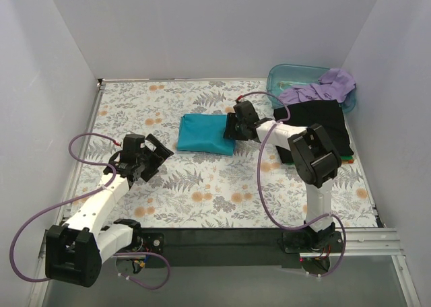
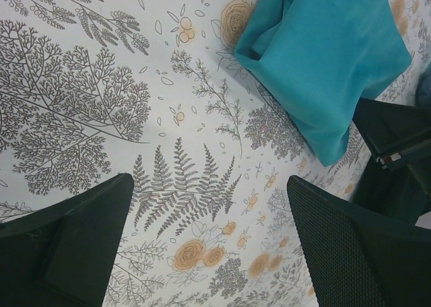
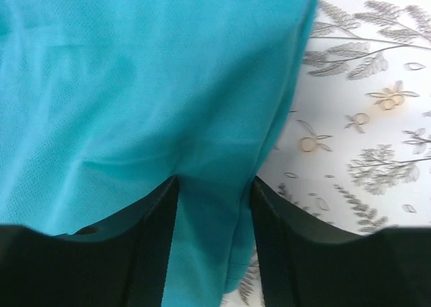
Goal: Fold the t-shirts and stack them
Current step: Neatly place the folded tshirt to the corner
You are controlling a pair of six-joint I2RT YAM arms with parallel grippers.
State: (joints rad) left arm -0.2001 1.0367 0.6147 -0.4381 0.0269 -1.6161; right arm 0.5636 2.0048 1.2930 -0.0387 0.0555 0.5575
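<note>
Teal-blue, soft folded t-shirt lies mid-table. It looks light and limp and likely to unfold, so it is best gripped through all layers. The right gripper straddles its right edge, though whether it pinches I cannot tell. The left gripper hangs wide open, near left.

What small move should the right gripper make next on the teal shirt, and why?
Probably close firmly on the cloth. The right gripper straddles the edge of the folded teal t-shirt, with cloth between its fingers, yet the jaws stand well apart and a firm pinch isn't evident.
</note>
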